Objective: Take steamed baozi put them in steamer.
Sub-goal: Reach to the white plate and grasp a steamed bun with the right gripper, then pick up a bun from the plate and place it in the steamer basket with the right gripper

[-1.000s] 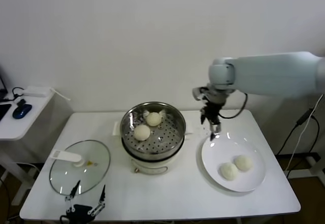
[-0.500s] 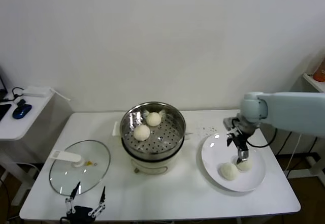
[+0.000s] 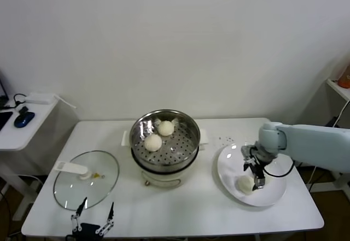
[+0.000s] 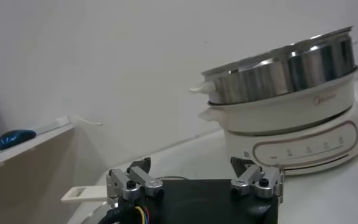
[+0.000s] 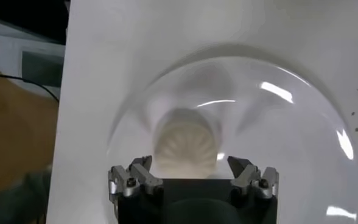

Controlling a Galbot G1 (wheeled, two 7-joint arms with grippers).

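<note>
Head view: right gripper (image 3: 257, 178), jaws wide open, sits low over plate (image 3: 276, 196) straddling a baozi (image 3: 245, 183), two more already in steamer (image 3: 188, 129); next likely close, lift; left gripper (image 3: 92, 219) idle, open, by lid (image 3: 71, 189).

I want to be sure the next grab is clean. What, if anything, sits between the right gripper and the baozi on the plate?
Nothing visible. The right gripper hangs open right over a baozi on the white plate, jaws either side, no object between. The steamer beside it is uncovered; its glass lid lies apart.
</note>
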